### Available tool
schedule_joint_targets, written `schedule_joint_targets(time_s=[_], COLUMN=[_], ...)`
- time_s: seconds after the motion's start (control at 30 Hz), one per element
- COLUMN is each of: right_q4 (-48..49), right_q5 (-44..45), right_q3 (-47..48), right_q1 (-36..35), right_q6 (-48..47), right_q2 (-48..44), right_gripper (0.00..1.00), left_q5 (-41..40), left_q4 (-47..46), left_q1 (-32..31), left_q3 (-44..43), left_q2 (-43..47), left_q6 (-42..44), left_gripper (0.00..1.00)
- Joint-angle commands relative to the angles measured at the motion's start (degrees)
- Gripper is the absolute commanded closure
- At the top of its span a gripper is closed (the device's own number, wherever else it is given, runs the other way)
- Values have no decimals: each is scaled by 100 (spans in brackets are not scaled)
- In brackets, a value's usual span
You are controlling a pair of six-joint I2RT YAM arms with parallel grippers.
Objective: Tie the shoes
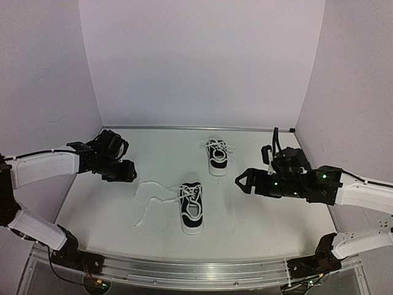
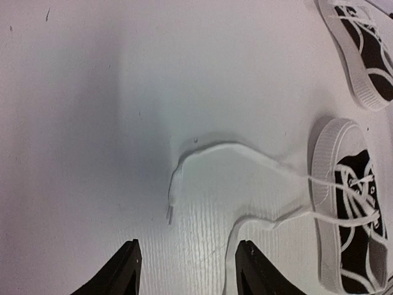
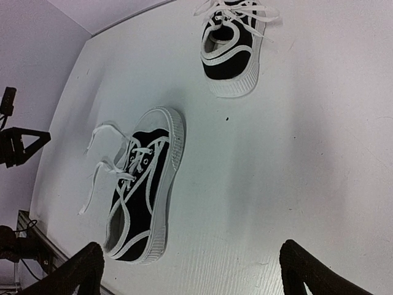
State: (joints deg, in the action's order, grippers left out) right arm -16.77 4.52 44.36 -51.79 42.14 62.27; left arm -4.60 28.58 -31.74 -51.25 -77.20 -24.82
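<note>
Black sneakers (image 1: 191,212), two, white-laced.

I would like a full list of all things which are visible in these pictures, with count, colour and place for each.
near shoe: 1, black with white sole, front middle of the table
far shoe: 1, black with white sole, farther back
loose laces: 2 ends, white, spread left of the near shoe
table: 1, white, under everything
walls: pale lilac, three sides
rail: 1, metal, near edge
left gripper: 1, black, open, left of the loose laces
right gripper: 1, black, open, right of both shoes
</note>
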Motion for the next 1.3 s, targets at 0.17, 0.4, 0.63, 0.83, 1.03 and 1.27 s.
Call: schedule_joint_targets(time_s=[0.17,0.4,0.63,0.83,1.03,1.27], right_q4=[189,296,299,297,299,305], right_q5=[-242,-376,-382,-334,-331,-205], right_q3=[269,431,444,329,337,424], right_q1=[11,12,11,11,14,50], right_q6=[-195,-291,-337,-307,-381,-523], right_q2=[309,586,546,408,489,214], right_gripper=[4,4,4,4,4,5], left_q5=[867,701,284,45,-93,634], left_q4=[316,235,103,183,403,273], left_q1=[-1050,-1612,-2103,-2270,-2707,-2820], left_q3=[918,1157,1047,848,-7,-2178], left_q2=[874,461,-543,-955,-922,-755], left_q6=[-490,-687,-696,-695,-110,1144], left_gripper=[45,48,51,76,100,100])
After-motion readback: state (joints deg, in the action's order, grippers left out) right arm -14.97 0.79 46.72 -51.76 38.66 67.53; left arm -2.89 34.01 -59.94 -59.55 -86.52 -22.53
